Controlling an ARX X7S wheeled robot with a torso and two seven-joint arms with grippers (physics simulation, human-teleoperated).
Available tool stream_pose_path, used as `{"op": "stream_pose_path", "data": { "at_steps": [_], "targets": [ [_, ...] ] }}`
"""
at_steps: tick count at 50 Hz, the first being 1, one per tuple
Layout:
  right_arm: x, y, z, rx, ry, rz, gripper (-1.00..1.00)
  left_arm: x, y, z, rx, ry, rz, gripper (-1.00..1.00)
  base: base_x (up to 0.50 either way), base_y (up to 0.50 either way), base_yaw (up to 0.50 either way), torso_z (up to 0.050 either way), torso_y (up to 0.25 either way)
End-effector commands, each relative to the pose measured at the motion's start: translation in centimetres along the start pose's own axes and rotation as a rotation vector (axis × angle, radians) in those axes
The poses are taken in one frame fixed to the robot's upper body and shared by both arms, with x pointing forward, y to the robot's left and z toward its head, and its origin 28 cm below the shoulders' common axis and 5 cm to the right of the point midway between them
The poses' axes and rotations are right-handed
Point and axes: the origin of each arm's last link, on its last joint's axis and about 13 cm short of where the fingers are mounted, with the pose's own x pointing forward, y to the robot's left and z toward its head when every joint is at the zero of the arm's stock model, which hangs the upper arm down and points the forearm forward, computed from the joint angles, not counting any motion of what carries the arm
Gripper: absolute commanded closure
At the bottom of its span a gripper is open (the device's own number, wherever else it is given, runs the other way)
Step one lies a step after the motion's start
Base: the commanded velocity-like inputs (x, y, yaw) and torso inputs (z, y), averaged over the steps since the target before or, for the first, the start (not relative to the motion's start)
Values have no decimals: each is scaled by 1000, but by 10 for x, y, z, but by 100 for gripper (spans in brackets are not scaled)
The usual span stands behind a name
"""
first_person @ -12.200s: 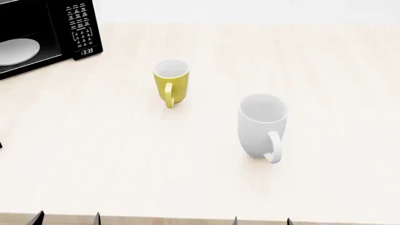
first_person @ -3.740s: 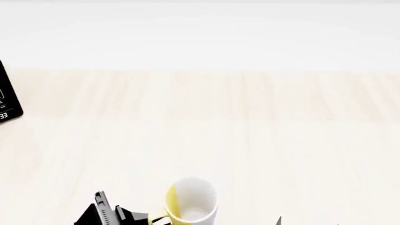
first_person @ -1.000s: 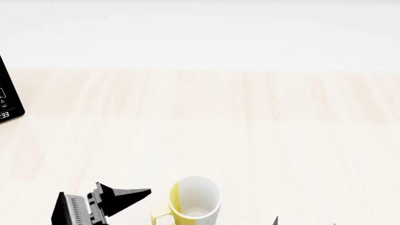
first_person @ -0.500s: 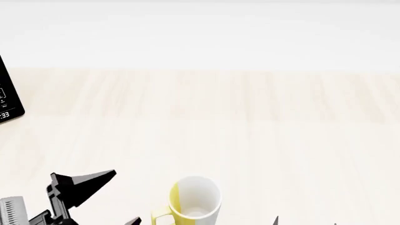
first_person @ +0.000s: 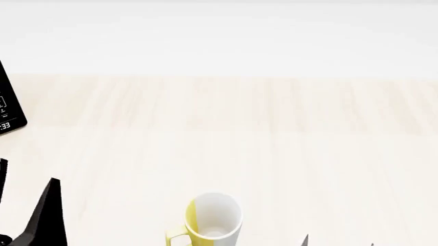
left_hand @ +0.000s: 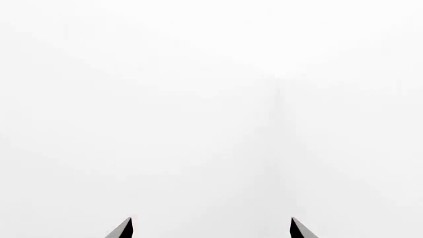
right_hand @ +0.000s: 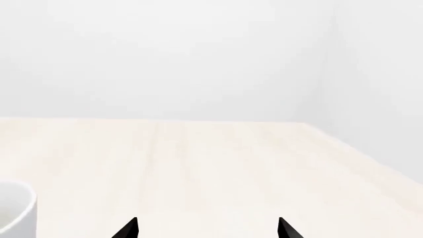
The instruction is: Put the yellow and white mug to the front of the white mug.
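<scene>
The yellow and white mug [first_person: 213, 218] stands upright on the pale wooden table [first_person: 274, 128] at the near centre, handle to the left, with nothing gripping it. My left gripper [first_person: 24, 200] is well off to its left, open and empty; in the left wrist view its gripper [left_hand: 211, 230] faces only a blank white wall. My right gripper [first_person: 339, 242] shows just its tips to the mug's right, open and empty [right_hand: 207, 229]. A white mug rim [right_hand: 15, 210] shows at the edge of the right wrist view; I cannot tell which mug it is. No white mug shows in the head view.
The corner of a black microwave [first_person: 8, 110] stands at the far left of the table. A white wall [first_person: 219, 36] rises behind the table's back edge.
My left gripper has swung away to the left of the yellow and white mug and turned its fingers upward. The mug has stayed put, and the right gripper has barely moved.
</scene>
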Motion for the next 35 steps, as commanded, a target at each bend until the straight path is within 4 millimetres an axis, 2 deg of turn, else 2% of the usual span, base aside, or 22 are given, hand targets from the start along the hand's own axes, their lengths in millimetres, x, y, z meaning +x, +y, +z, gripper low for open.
{"op": "stream_pose_path", "data": {
  "at_steps": [1, 8, 14, 21, 35],
  "targets": [
    [-5, -2, 8, 8, -43, -20, -100, -18, -18, 8, 106, -124, 218, -100, 0, 0, 0, 0, 0],
    [-9, -8, 15, 18, -95, -57, -100, -23, -23, 5, 142, -170, 329, -100, 0, 0, 0, 0, 0],
    [-10, -15, 17, 21, -132, -122, -100, -31, -29, 9, 133, -168, 304, -100, 0, 0, 0, 0, 0],
    [-20, -27, 30, 34, -222, -195, -100, -39, -39, 27, 175, -257, 293, -100, 0, 0, 0, 0, 0],
    [-39, -42, 49, 26, -368, -281, -100, -44, -28, 45, 267, -369, 385, -100, 0, 0, 0, 0, 0]
  ]
}}
